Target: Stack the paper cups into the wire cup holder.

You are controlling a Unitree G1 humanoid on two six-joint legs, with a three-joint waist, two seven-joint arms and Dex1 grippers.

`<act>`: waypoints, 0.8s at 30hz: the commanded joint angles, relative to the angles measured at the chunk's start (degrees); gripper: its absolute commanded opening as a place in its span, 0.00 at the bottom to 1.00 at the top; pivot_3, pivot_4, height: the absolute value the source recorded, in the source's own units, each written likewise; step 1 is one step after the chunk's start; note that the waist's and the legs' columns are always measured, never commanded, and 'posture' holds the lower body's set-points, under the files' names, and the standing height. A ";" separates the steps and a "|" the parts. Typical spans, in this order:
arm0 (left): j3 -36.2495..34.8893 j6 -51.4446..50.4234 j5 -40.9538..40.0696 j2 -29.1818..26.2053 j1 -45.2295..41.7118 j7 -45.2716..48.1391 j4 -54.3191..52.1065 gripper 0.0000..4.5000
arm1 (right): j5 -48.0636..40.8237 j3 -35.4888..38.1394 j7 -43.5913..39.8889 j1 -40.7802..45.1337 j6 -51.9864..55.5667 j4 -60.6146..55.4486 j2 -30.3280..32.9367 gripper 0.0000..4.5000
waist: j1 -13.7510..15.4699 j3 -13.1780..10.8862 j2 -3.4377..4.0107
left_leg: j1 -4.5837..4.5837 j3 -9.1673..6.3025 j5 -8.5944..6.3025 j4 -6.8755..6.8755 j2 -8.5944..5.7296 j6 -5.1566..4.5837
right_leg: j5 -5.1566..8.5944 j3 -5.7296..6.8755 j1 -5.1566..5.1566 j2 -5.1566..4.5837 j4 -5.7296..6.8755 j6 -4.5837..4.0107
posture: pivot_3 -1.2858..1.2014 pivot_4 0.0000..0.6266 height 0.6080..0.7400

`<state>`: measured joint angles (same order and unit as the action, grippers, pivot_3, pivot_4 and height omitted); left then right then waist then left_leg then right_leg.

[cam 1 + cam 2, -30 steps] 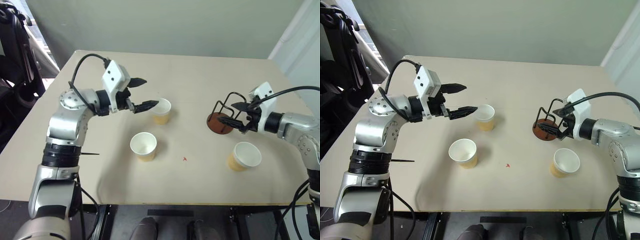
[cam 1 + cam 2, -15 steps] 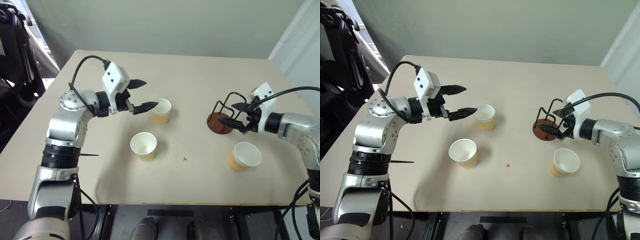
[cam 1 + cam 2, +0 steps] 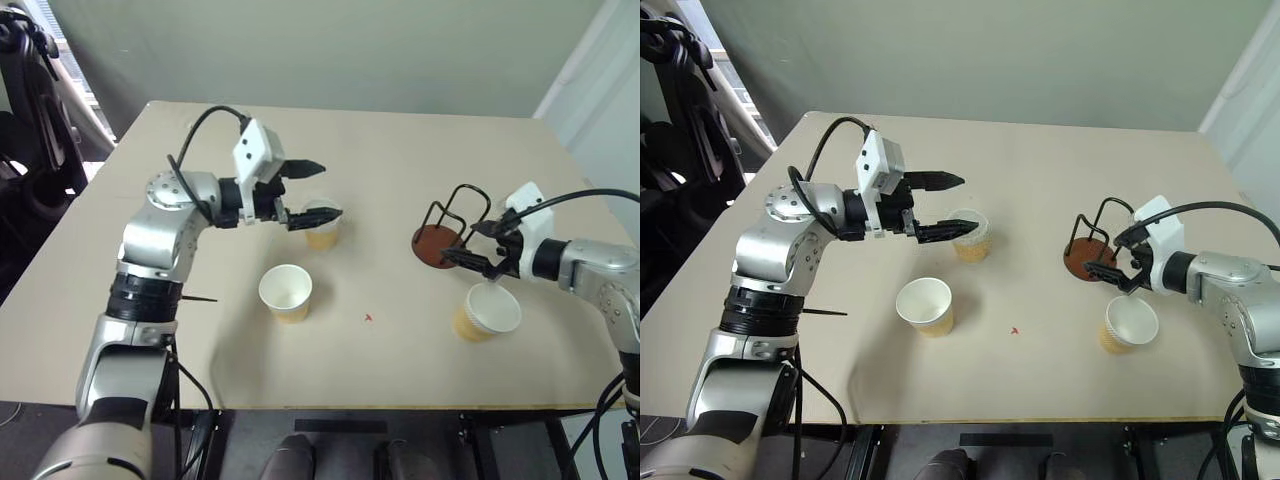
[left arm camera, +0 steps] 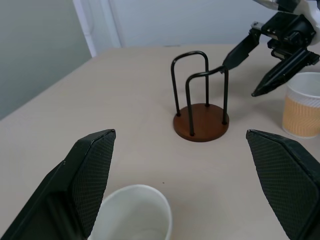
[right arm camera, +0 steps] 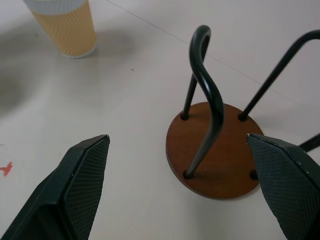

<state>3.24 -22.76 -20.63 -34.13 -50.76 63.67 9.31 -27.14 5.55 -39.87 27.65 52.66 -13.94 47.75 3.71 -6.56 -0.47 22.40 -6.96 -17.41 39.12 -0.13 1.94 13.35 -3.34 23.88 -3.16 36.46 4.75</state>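
Now the left pincer [image 3: 952,205], spread wide and empty, hovers well above the upright far cup [image 3: 970,234] mid-worktop; the wire cup holder [image 3: 1092,245] stands toward the right edge, beside the empty, wide-open right pincer [image 3: 1108,262].

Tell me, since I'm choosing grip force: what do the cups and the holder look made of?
The paper cups look like thin paper: matte tan outside, white inside, rolled rim. The wire cup holder has a reddish-brown disc base, probably wood with a satin finish, and thin black loops, likely coated metal wire.
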 commanded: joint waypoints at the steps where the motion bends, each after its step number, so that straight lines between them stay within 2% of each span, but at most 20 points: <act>1: -0.70 1.05 0.11 -0.28 -1.10 0.39 -0.63 1.00 | 0.84 1.20 0.91 0.69 -1.46 -0.08 -0.26 0.99 | 0.00 0.00 0.00 | 0.00 0.00 0.00 0.00 0.00 0.00 | 0.00 0.00 0.00 0.00 0.00 0.00 | 0.52 0.24 1.00; 12: -0.81 2.09 0.74 -0.52 -0.49 0.05 -0.48 1.00 | 3.30 0.39 4.08 5.03 -2.89 5.16 -5.19 0.99 | -0.04 0.00 0.00 | 0.00 -0.02 0.01 0.01 0.00 -0.01 | 0.00 0.01 0.01 0.01 -0.01 0.00 | 0.52 0.24 1.00; 13: -0.81 2.33 0.95 -0.52 -0.53 -0.04 -0.25 1.00 | 3.43 0.37 4.28 5.25 -2.89 5.34 -5.51 0.95 | -0.03 0.00 0.00 | 0.00 -0.02 0.01 0.01 0.00 -0.01 | 0.00 0.01 0.01 0.00 -0.01 0.00 | 0.52 0.24 1.00; 15: -0.72 2.52 1.18 -0.74 -0.54 0.19 0.10 1.00 | 3.44 0.54 4.44 5.54 -2.55 5.53 -5.87 0.86 | -0.01 0.00 0.00 | 0.00 -0.02 0.01 0.00 -0.01 -0.01 | 0.00 0.02 0.01 0.01 -0.02 0.00 | 0.52 0.24 1.00; 24: -0.67 3.14 1.80 -2.87 -0.30 2.94 1.34 1.00 | 1.42 1.18 1.60 5.84 -0.66 3.57 -4.30 0.15 | -0.02 0.00 0.00 | 0.00 -0.02 0.01 -0.01 -0.01 -0.01 | 0.00 0.01 0.01 0.01 -0.02 0.00 | 0.52 0.24 1.00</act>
<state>3.26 -20.43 -18.73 -36.36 -50.69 66.03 11.07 -24.67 5.33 -37.14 32.35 51.87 -7.47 41.97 3.69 -6.57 -0.47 22.40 -6.98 -17.40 39.12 -0.14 1.93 13.35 -3.32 23.89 -3.16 36.44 4.75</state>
